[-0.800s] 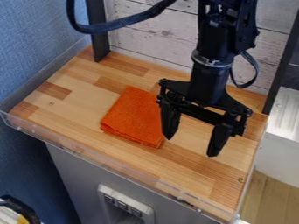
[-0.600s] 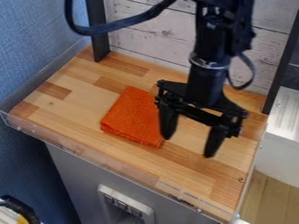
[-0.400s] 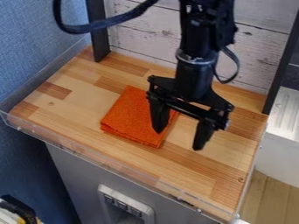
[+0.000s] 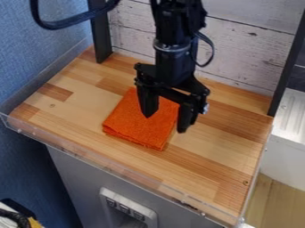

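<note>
Wooden tabletop (image 4: 220, 133): base surface. Black arm (image 4: 173, 50): in from top edge, hanging near-vertical. Orange cloth (image 4: 132, 126): folded, flat, mid-tabletop. Gripper (image 4: 164, 122): pointing down at cloth, fingers well apart, nothing held; no contact. Judged step: positioning; closer approach calls for lowering, aligned to cloth.

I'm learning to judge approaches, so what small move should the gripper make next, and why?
Probably a slight shift toward the picture's left, to center the open gripper over the folded orange cloth. One fingertip appears over the cloth, while the other is at its right edge. How high they hang is hard to tell, so I'd center before lowering.
</note>
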Robot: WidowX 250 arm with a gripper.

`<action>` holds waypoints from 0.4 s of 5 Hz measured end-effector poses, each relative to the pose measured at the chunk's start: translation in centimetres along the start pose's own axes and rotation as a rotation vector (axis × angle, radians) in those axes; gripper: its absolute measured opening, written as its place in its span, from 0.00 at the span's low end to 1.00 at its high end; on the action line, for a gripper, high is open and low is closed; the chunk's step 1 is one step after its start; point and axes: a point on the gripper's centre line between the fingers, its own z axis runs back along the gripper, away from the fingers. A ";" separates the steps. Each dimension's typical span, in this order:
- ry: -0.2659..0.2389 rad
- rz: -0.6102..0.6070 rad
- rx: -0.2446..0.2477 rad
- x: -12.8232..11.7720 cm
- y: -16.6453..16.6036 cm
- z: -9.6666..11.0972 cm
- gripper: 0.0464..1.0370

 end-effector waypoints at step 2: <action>-0.040 -0.057 0.005 1.4 2.7 -0.3 0.96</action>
